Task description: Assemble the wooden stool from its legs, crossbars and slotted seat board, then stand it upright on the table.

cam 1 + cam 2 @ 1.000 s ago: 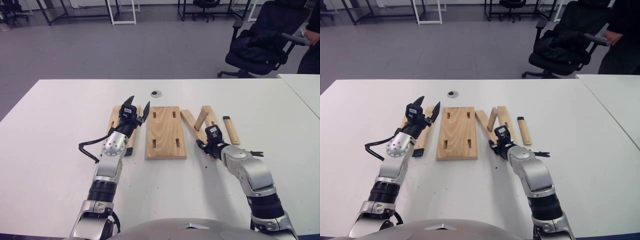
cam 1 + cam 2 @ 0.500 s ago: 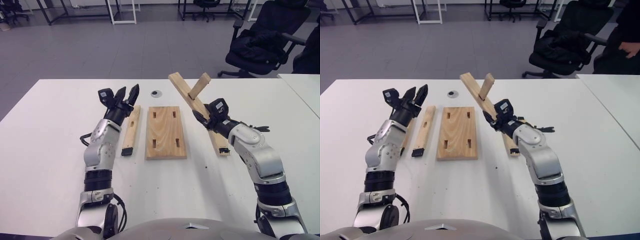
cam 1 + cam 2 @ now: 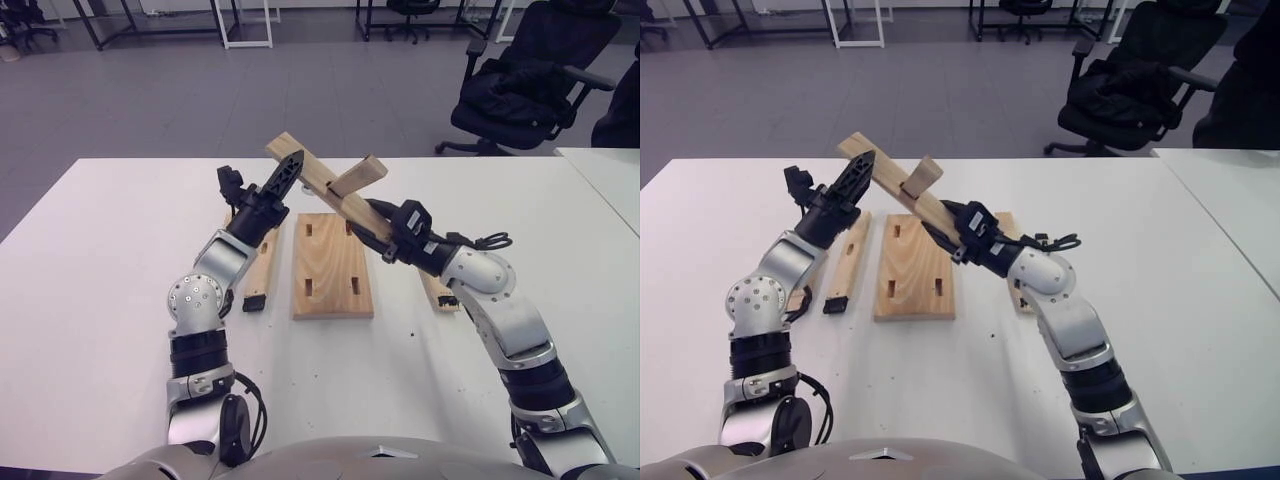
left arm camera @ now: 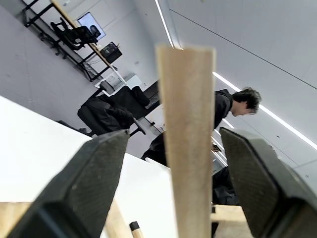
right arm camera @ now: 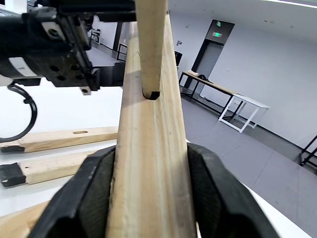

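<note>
Since half a second ago, right gripper [image 3: 378, 230] has swung leg [image 3: 318, 183] with its crossbar [image 3: 360, 175] leftward, above seat board [image 3: 332, 265] lying flat on table [image 3: 100, 250]; left gripper [image 4: 185, 163] came up to meet it. Right fingers clamped on leg's lower part. Left fingers apart, straddling upper end, gaps both sides. Step, likely: two-arm hold before fitting. Next: left closes squarely on leg. Gripper labels too small to read.

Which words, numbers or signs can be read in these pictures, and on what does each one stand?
None can be read.
Pale sticker on the right gripper holding the wooden leg: too small to read.
Green sign over a far door: too blurred to read.
</note>
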### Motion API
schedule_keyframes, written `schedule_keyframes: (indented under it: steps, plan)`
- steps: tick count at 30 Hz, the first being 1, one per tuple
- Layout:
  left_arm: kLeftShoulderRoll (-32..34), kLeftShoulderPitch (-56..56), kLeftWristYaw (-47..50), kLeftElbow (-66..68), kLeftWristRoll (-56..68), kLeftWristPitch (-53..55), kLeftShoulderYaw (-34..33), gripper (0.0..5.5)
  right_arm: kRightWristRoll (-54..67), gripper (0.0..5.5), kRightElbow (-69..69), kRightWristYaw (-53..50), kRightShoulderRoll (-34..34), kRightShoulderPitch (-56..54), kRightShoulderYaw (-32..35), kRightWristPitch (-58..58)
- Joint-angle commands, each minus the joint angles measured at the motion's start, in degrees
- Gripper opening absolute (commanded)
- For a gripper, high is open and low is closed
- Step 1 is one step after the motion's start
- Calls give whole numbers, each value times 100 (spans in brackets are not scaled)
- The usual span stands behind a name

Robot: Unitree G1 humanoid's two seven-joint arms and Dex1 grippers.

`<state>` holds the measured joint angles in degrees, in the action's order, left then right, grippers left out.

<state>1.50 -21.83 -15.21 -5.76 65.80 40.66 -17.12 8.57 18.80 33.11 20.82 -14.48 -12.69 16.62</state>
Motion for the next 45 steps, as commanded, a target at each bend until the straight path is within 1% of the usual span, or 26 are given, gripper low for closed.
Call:
schedule_keyframes:
  steps: [1, 3, 4, 6, 9, 12, 18, 19, 21, 24, 25, 27, 30, 32, 36, 39, 45]
  plan:
    - [47, 109, 72, -156, 117, 73, 27, 317, -65, 207, 102, 39, -8, 18, -77, -168]
    - [53, 228, 153, -227, 33, 24, 42, 280, -48, 207, 214, 7, -8, 179, -104, -194]
    - [-16, 373, 257, -331, 118, 29, 17, 253, -74, 207, 221, 34, -6, 220, -175, -241]
    - [-166, 611, 434, -522, -35, -122, 82, 218, -187, 207, 155, 124, 31, 253, -344, -365]
    - [-313, 623, 631, -675, -122, -289, 174, 166, -315, 207, 44, 167, 57, 303, -445, -531]
    - [-327, 634, 690, -652, -48, -361, 100, 109, -412, 207, -43, 173, 47, 321, -487, -699]
    - [-427, 798, 861, -903, 168, -365, 80, 106, -303, 207, 0, 280, -8, 533, -530, -767]
    - [-430, 867, 914, -952, 188, -374, 62, 106, -331, 244, 19, 237, -20, 579, -540, -789]
    - [-432, 1052, 1082, -1122, 223, -407, -6, 100, -414, 287, -46, 230, -5, 573, -584, -831]
    - [-256, 1389, 1474, -1570, 36, -390, -23, 100, -616, 344, -79, 137, 34, 736, -620, -933]
    - [-176, 1474, 1674, -1711, -143, -441, -54, 100, -654, 365, -33, 51, 38, 823, -567, -908]
    - [5, 1715, 1991, -2171, -446, -529, -127, 100, -731, 388, 17, -154, 86, 993, -336, -836]
    - [264, 2088, 2329, -2987, -598, -496, -177, 100, -974, 388, -197, -519, 212, 1195, 27, -806]
    - [415, 2318, 2457, -3345, -811, -500, -131, 100, -1102, 388, -347, -723, 201, 1287, 147, -819]
    - [413, 2416, 2321, -3072, -1587, -813, 256, 100, -1261, 388, -477, -929, 54, 1350, 93, -871]
    - [268, 2560, 2227, -2807, -2192, -1175, 509, 100, -1304, 388, -531, -989, -7, 1328, 81, -887]
    - [-2, 2617, 2256, -2476, -2523, -1492, 729, 100, -1542, 388, -645, -1050, -57, 1382, -71, -887]
